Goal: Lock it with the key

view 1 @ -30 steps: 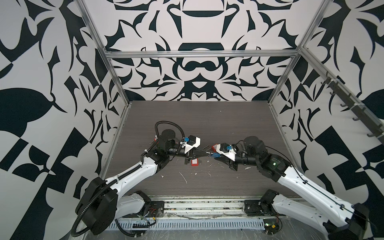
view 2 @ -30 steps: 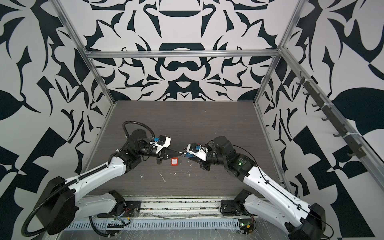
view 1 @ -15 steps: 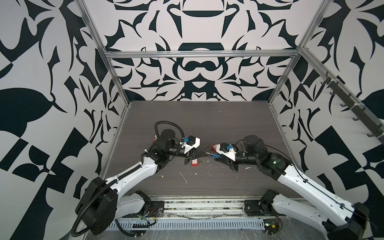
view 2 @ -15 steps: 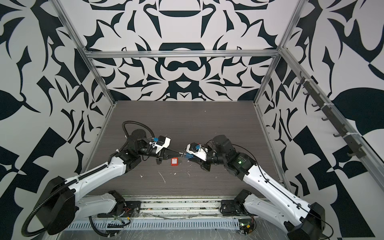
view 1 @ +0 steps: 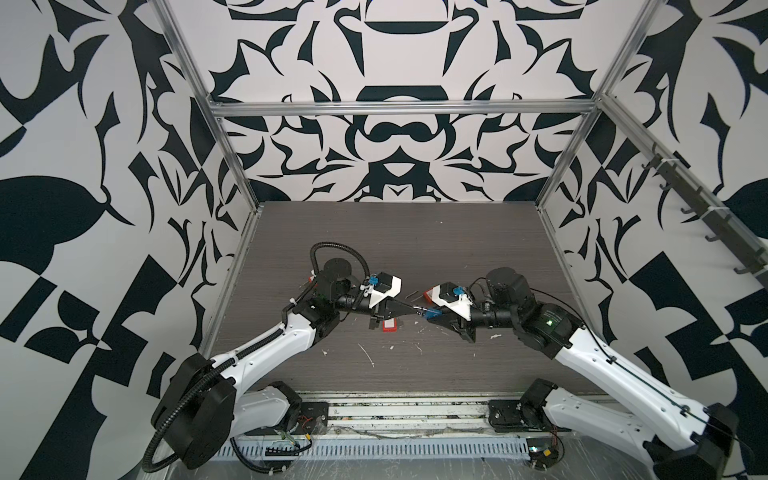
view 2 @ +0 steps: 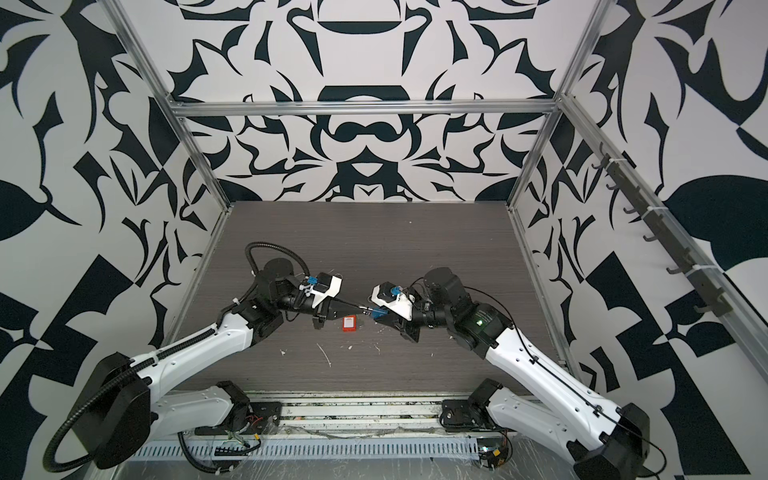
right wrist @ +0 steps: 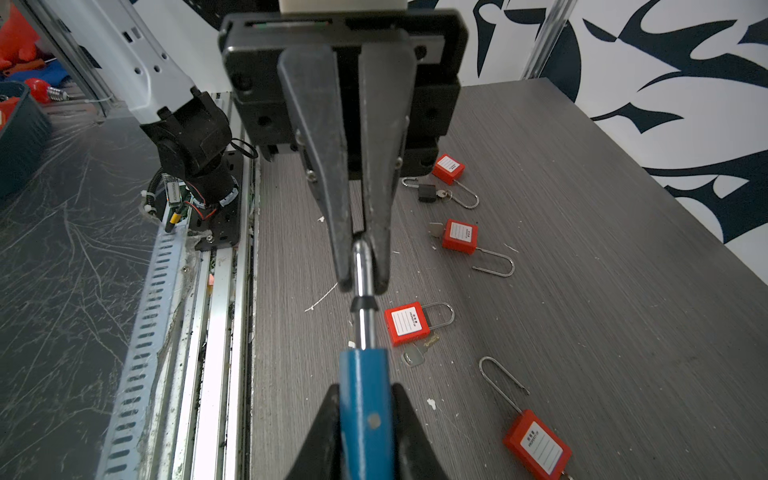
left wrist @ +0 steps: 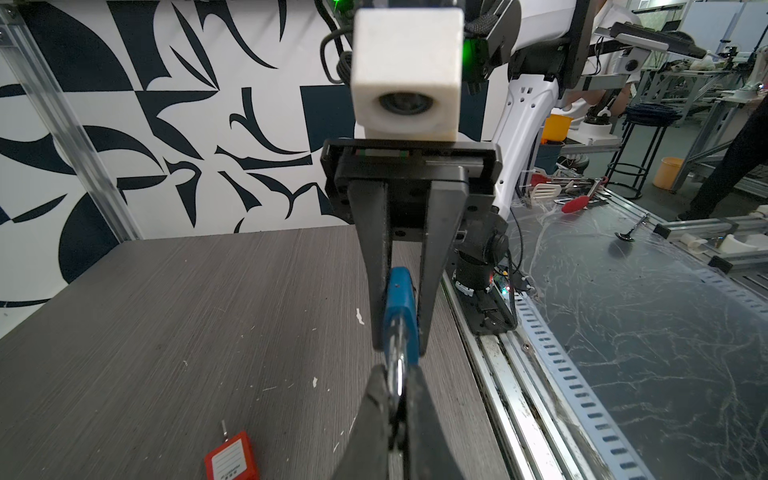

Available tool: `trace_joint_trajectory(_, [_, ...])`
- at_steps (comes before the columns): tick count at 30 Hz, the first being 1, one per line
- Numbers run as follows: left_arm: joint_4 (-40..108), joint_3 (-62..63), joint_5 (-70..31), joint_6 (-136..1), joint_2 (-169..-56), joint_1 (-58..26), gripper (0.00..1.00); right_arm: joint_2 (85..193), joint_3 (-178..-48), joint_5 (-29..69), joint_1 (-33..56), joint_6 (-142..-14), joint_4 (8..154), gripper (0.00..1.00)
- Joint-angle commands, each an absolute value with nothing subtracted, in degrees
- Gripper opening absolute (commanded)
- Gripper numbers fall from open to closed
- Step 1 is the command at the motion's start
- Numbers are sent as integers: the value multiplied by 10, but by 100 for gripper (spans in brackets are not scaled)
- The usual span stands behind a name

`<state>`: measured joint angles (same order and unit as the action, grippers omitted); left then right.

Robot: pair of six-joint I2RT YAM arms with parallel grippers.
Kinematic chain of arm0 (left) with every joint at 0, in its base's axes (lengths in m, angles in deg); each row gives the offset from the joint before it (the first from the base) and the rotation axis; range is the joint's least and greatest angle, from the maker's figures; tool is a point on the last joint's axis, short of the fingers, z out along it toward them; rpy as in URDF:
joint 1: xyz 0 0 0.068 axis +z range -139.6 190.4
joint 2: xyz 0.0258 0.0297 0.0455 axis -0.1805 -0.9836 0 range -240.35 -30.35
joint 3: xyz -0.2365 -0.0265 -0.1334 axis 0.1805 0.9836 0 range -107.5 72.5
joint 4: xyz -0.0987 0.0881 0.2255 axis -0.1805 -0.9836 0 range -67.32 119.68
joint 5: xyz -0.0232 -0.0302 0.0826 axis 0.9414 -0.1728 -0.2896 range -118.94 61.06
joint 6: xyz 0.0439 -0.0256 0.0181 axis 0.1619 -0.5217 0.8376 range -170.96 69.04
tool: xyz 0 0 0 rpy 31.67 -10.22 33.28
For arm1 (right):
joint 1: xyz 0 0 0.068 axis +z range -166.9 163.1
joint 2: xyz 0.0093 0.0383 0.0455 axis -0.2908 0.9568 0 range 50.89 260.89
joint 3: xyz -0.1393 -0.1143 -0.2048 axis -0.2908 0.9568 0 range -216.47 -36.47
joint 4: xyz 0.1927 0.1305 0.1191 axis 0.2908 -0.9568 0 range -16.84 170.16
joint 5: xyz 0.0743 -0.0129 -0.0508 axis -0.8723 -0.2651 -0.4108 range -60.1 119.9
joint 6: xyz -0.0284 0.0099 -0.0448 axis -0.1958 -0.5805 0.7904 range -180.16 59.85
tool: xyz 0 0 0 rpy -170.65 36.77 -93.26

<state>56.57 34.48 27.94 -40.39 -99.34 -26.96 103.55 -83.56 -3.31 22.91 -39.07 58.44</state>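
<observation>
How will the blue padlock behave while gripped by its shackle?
The blue padlock is probably rigid and dense: solid body, steel shackle. The polished shackle looks slick, so it might slide or twist in the left gripper's narrow grip.

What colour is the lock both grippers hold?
The lock is blue; right wrist view shows it best.

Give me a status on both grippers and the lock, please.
Left gripper shut on the shackle, right gripper shut on the blue padlock. Lock held between them, off the table; no key visible in it. Red padlocks lie below, clear.
</observation>
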Motion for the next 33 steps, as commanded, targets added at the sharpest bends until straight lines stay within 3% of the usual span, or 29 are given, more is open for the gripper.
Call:
trace_joint_trajectory(1, [572,323,275,-394,-993,-267,0,1028,-865,-53,231,-391,581,15])
trace_joint_trajectory(9, [491,312,259,-331,-983,-268,2,1036,-877,-61,231,-391,564,0])
trace_joint_trajectory(12, [395,288,248,-271,-973,-268,25,1039,-882,-64,232,-390,554,0])
trace_joint_trajectory(15, [323,267,233,-223,-965,-269,32,1046,-891,-69,231,-386,535,0])
trace_joint_trajectory(26, [186,223,192,-140,-972,-290,34,1067,-913,-75,231,-373,510,0])
trace_joint_trajectory(30, [179,222,187,-134,-977,-291,32,1068,-917,-75,231,-371,509,0])
trace_joint_trajectory(33, [179,218,194,-133,-981,-292,25,1073,-916,-79,231,-373,509,0])
